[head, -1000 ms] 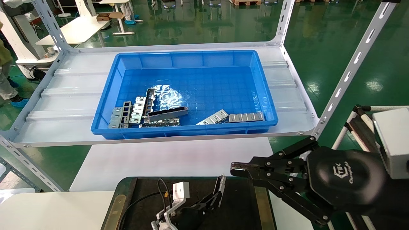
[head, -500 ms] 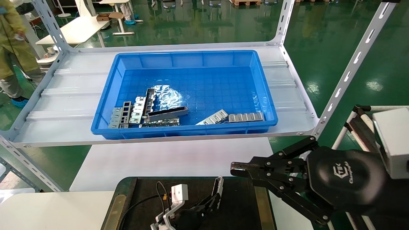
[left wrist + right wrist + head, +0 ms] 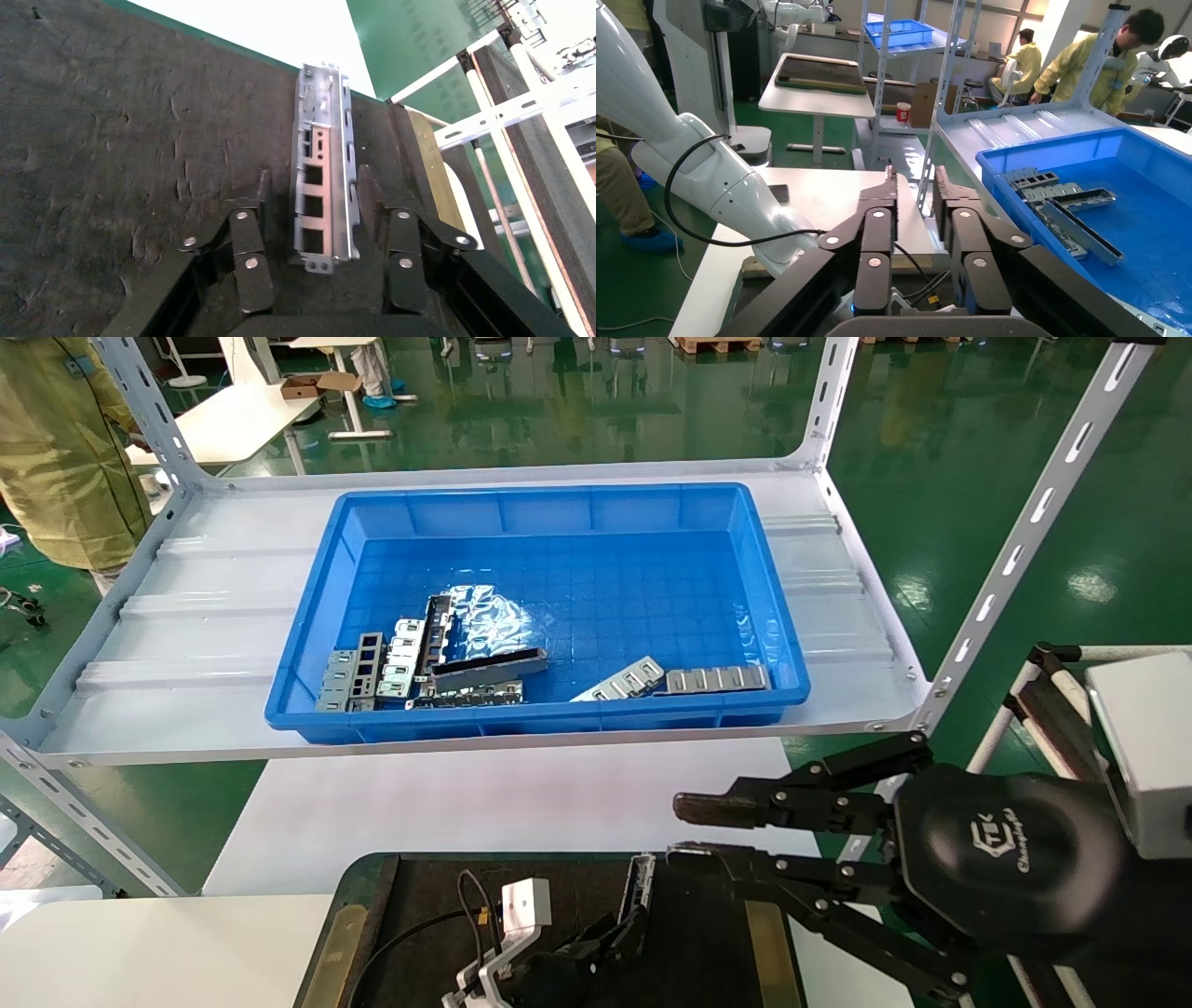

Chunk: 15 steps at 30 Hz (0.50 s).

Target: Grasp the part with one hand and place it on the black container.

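the part (image 3: 322,168) lay on the black container (image 3: 126,140), near its far right corner, with its cut-outs facing up and its long axis running away from the left gripper (image 3: 313,210). in the left wrist view the fingers (image 3: 260,200) stood spread on either side of the part, with a visible gap on each side, so nothing was pinched. in the head view the part (image 3: 638,887) showed just beyond the left gripper (image 3: 619,933), low over the container (image 3: 419,896); whether it sat fully flat could not be told from there.

the placing looked as good as done, with the release step in hand. to finish it well, the left gripper should draw straight back and up along the part's own line, keeping both fingers off the raised rim, since a sideways drift could nudge the light bar across the mat or toward the brass strip (image 3: 432,168) close beside it.

the right gripper (image 3: 694,826) hung to the right of the container, jaws a little apart and holding nothing, idle. farther off, the blue bin (image 3: 549,514) on the shelf (image 3: 186,645) held more metal parts (image 3: 424,663).
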Available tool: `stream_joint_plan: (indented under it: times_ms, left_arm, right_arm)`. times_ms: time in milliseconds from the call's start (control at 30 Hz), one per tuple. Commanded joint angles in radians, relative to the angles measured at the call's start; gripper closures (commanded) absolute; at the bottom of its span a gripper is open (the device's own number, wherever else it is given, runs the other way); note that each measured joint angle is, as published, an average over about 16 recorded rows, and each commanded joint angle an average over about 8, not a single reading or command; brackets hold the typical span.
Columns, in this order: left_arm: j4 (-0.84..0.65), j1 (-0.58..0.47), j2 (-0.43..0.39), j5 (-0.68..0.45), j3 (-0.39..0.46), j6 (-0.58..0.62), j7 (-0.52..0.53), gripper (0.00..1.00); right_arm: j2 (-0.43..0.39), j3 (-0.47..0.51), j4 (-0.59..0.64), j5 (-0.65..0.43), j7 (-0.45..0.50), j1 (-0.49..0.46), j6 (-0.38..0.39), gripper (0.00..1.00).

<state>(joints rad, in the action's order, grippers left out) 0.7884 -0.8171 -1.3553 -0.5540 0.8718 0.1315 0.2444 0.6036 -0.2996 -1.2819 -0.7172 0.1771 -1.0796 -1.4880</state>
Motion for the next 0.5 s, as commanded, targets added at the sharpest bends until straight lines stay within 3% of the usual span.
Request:
stream_joint_plan:
  times_ms: [33,267,500]
  left_arm:
    - [0.001,0.0,0.0,0.007,0.003,-0.002,-0.002,0.0]
    - [0.001,-0.008,0.01,0.01,0.006,0.03,-0.035,0.0]
    - [-0.003,-0.014,0.055,-0.01,-0.009,0.138,-0.099,0.0]
  right_arm:
    - [0.0,0.0,0.0,0.0,0.0,0.0,0.0,0.0]
    - [0.0,0.0,0.0,0.0,0.0,0.0,0.0,0.0]
    - [0.0,-0.001,0.0,0.001,0.0,0.0,0.0,0.0]
